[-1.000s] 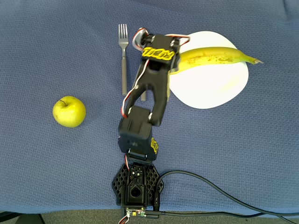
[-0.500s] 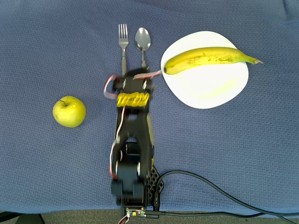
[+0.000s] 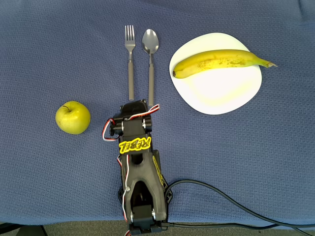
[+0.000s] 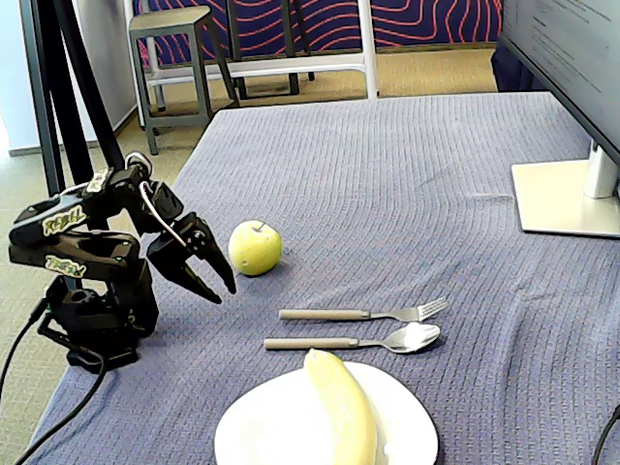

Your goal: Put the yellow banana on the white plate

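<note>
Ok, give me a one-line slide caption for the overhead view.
Banana resting on the white plate, arm folded back near its base, fork and spoon side by side, apple at left.

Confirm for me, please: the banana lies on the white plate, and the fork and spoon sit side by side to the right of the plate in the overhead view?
Not quite. In the overhead view the fork and spoon lie left of the white plate, not right. The banana does lie on it.

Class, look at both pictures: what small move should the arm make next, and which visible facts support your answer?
Probably none beyond settling at rest. The yellow banana already lies across the white plate, its stem tip past the rim. The gripper is folded back near the arm's base, apart from the plate, holding nothing. Whether its jaws are fully shut is unclear.
</note>
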### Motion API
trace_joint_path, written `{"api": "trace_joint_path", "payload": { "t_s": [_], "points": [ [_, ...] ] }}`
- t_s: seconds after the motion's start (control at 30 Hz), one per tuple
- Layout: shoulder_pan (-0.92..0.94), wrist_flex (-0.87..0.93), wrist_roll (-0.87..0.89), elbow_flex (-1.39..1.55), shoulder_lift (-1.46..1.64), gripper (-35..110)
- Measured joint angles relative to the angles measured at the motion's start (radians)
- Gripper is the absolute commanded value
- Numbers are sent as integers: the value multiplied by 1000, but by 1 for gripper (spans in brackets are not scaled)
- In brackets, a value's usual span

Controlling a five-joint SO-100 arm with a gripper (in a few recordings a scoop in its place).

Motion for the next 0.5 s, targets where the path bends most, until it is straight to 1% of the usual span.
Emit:
{"api": "trace_joint_path", "payload": {
  "t_s": [0.23,0.5],
  "points": [
    [21,-11,2,117,83,0],
    [63,-37,2,138,98,1]
  ]
}}
